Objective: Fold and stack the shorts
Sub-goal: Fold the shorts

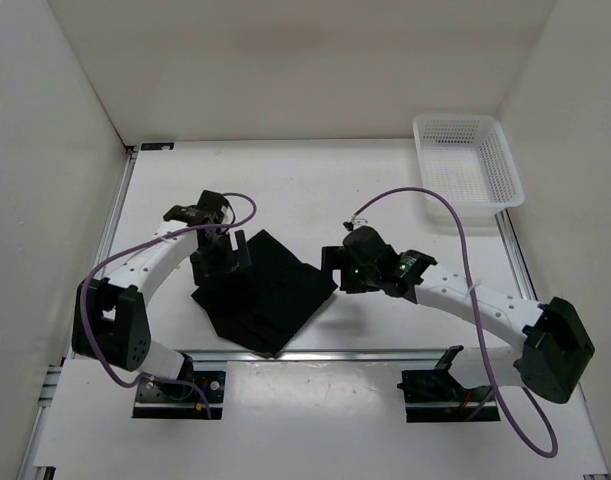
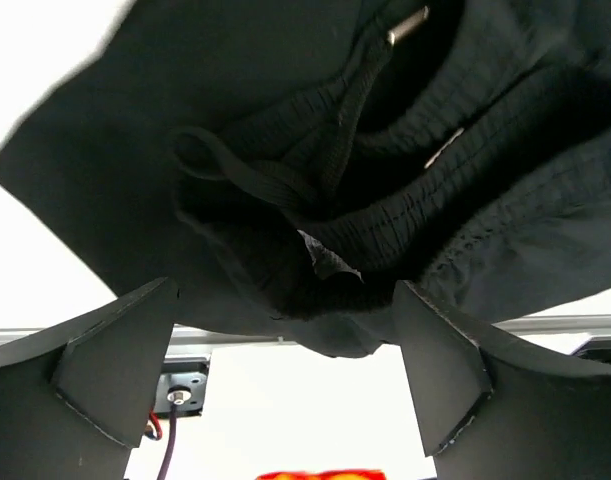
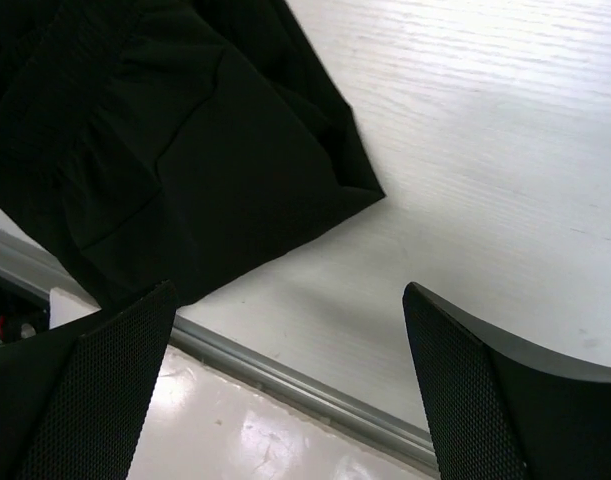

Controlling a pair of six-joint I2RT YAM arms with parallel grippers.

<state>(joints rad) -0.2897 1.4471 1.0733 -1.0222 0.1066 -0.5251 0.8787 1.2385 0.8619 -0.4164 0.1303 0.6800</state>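
The black shorts [image 1: 270,295] lie folded in a pile near the table's front edge, between the two arms. In the left wrist view the waistband, drawstring and its metal tip show close up on the shorts [image 2: 385,180]. My left gripper [image 1: 221,262] hovers over the pile's left part, jaws open and empty [image 2: 285,370]. My right gripper [image 1: 335,268] is open and empty just right of the pile's right corner. In the right wrist view the shorts [image 3: 185,160] fill the upper left and my right gripper [image 3: 290,375] is over bare table.
A white mesh basket [image 1: 467,160] stands at the back right corner. A metal rail [image 1: 385,352] runs along the table's front edge, also seen in the right wrist view [image 3: 285,375]. White walls enclose the table.
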